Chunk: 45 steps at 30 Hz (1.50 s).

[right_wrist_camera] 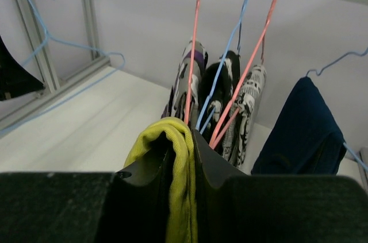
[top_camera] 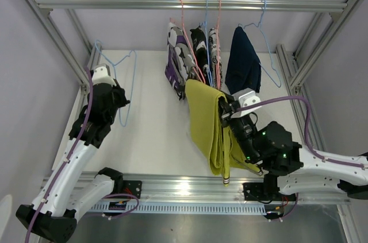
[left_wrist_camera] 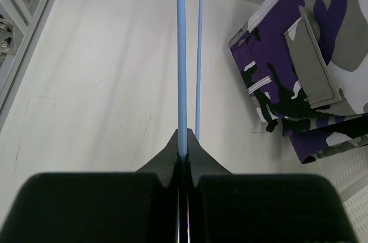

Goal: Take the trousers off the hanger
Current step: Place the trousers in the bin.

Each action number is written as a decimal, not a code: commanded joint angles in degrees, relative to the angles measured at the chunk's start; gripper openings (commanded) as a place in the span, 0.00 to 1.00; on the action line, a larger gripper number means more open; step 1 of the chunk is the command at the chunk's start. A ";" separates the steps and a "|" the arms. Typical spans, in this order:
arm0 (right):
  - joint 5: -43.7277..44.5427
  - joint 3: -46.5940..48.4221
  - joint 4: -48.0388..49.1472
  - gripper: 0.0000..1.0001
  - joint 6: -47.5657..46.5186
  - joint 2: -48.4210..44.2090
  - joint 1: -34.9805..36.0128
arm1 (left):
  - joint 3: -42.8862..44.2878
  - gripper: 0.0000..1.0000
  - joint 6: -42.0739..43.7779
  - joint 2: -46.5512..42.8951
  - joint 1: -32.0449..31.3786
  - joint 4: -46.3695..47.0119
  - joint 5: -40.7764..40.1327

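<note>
My right gripper (top_camera: 225, 108) is shut on a fold of the yellow trousers (top_camera: 208, 134), which hang from it towards the near table edge, apart from any hanger. In the right wrist view the yellow cloth (right_wrist_camera: 179, 162) fills the gap between the right gripper's (right_wrist_camera: 192, 134) jaws. My left gripper (top_camera: 122, 101) is shut on the wire of a bare blue hanger (top_camera: 131, 76) at the left; the wire (left_wrist_camera: 181, 53) runs straight up from the left gripper (left_wrist_camera: 184, 142). The purple-patterned trousers (top_camera: 174, 65), splatter-print trousers (top_camera: 199, 45), grey-white trousers (top_camera: 215, 53) and navy trousers (top_camera: 242, 62) hang from the rail.
The aluminium rail (top_camera: 115, 3) crosses the back, with pink hangers (right_wrist_camera: 195, 42) and blue hangers (right_wrist_camera: 233, 42) hooked on it. Frame posts (top_camera: 57, 42) stand at both sides of the white table (top_camera: 149, 134). The purple-patterned pair (left_wrist_camera: 310, 65) is right of the left gripper.
</note>
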 commanded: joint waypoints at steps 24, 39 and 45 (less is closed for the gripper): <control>-6.37 -23.70 -3.52 0.00 33.02 -4.20 -33.74 | 1.95 0.01 0.86 -1.29 0.27 1.35 1.51; -7.60 -25.21 -22.58 0.59 54.90 -1.57 -54.66 | 1.86 0.00 1.13 -1.21 -0.17 1.35 1.59; -6.71 -22.93 -27.33 0.70 57.03 -3.32 -55.72 | 2.03 0.01 1.04 -1.29 -0.35 1.26 1.68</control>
